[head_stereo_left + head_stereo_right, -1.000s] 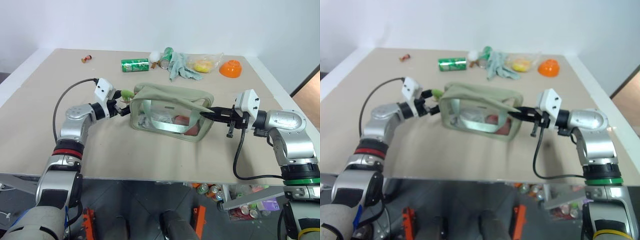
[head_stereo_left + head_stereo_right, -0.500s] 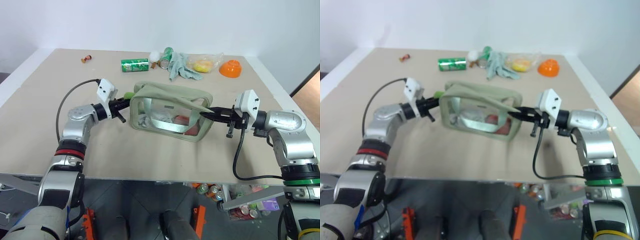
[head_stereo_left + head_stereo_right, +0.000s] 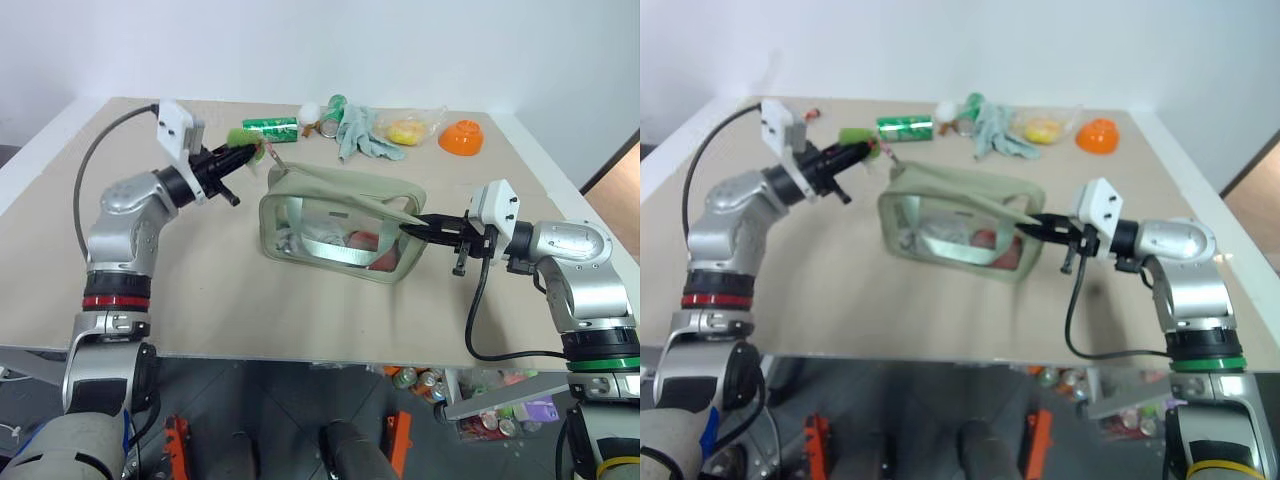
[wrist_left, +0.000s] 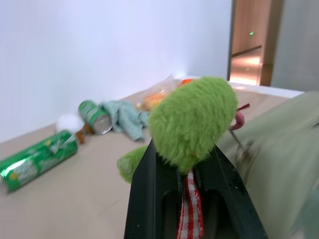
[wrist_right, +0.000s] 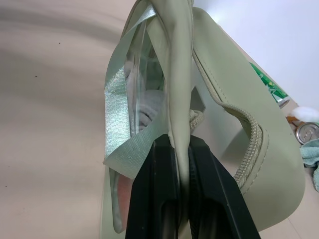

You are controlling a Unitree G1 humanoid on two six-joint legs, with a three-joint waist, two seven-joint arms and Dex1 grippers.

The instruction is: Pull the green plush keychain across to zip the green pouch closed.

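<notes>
The green pouch (image 3: 340,225), pale sage with clear window sides, lies mid-table with its strap across the top. My left gripper (image 3: 250,152) is raised above the table behind the pouch's left end, shut on the green plush keychain (image 3: 241,135). The left wrist view has the fuzzy lime plush (image 4: 192,122) pinched between the black fingers (image 4: 144,199), a red-checked ribbon hanging under it. A thin link runs from the plush to the pouch's left corner. At the pouch's right end my right gripper (image 3: 415,228) is shut on an edge of the pouch fabric (image 5: 179,99).
Along the table's far edge lie a green drink can (image 3: 270,129), a white ball (image 3: 310,111), a second can (image 3: 335,103), a pale cloth (image 3: 362,135), a plastic bag with something yellow (image 3: 408,128) and an orange bowl (image 3: 461,136). A small brown item (image 3: 173,118) sits far left.
My left gripper has shut on the plush keychain and lifted it up and back from the pouch's left end. The right gripper and the pouch's right end have stayed put.
</notes>
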